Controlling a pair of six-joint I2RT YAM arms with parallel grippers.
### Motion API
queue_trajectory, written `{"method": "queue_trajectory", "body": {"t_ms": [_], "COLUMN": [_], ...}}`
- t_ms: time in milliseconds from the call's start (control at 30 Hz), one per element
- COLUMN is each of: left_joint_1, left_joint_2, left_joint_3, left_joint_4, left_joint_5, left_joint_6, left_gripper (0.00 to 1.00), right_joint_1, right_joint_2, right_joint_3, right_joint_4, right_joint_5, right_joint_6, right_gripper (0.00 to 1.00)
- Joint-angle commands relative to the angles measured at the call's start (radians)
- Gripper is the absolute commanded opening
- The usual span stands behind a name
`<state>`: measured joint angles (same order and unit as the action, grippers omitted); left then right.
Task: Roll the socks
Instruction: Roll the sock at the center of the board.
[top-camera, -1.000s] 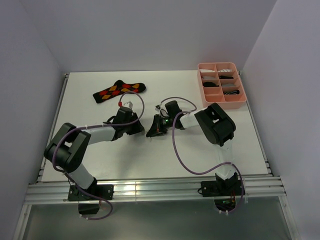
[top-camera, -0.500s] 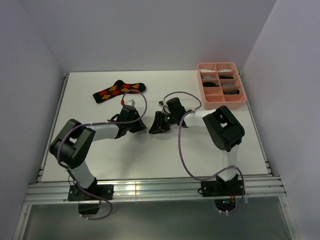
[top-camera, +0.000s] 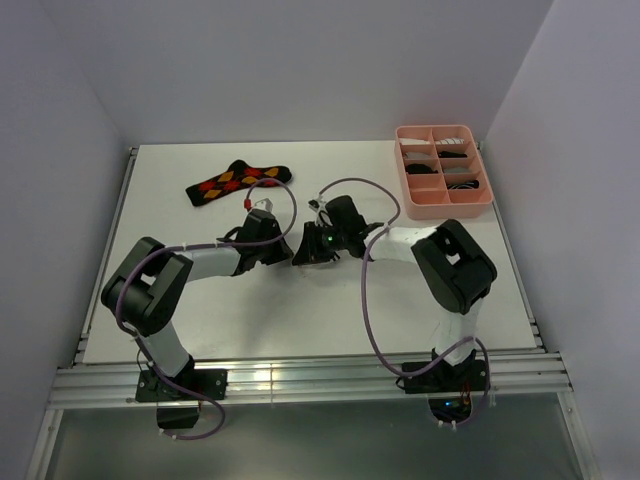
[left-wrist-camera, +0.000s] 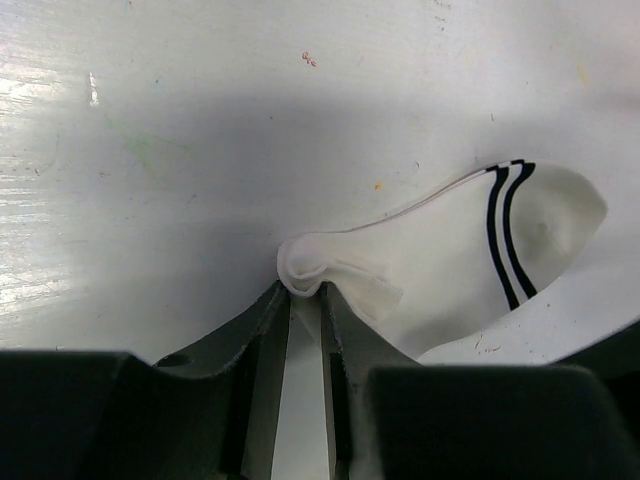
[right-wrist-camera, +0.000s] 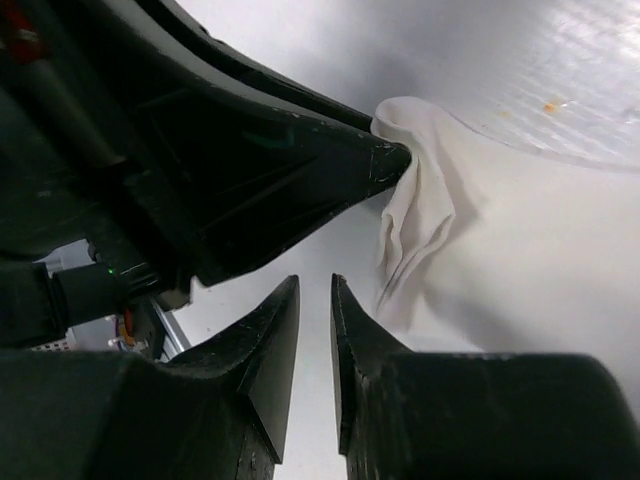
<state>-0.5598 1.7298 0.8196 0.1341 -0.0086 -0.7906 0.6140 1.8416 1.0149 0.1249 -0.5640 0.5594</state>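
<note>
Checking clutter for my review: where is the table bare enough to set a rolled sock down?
Free: the far strip between the argyle sock and the tray; the near strip of the table. Crowded: the centre, where the left gripper and right gripper meet at the white sock.

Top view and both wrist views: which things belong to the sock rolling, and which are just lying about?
Belongs to the job:
- white sock, pinched at one end by the left gripper
- argyle sock, lying flat at the far left
- right gripper, jaws slightly apart, holding nothing

Just lying about:
- pink tray, at the far right corner
</note>
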Motion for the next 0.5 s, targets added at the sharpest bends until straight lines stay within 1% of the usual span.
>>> {"method": "queue_trajectory", "body": {"t_ms": [0,133,233,300,467], "left_joint_1": [-0.017,-0.022,-0.022,-0.022,-0.022], "left_joint_2": [0.051,0.047,0.042,0.039,0.04], "left_joint_3": [-0.023,-0.028,-0.03,-0.03,-0.027], "left_joint_4": [-0.166,-0.168,-0.174,-0.174,-0.175], "left_joint_5": [-0.031,-0.033,-0.037,-0.039,-0.034], "left_joint_6": [0.024,0.024,0.025,0.027,0.034], "left_gripper": [0.26,0.25,0.25,0.25,0.25], "right_joint_1": [0.01,0.009,-0.005,-0.02,-0.026], "right_joint_2": [0.056,0.1,0.108,0.084,-0.004], "right_joint_3": [0.027,0.021,-0.024,-0.053,-0.094], "right_joint_4": [0.111,0.114,0.123,0.146,0.095], "right_joint_5": [-0.008,0.025,0.053,0.059,0.098], "right_joint_6": [0.017,0.002,0.011,0.019,-0.032], "right_gripper": [0.26,0.25,0.25,0.25,0.25]}}
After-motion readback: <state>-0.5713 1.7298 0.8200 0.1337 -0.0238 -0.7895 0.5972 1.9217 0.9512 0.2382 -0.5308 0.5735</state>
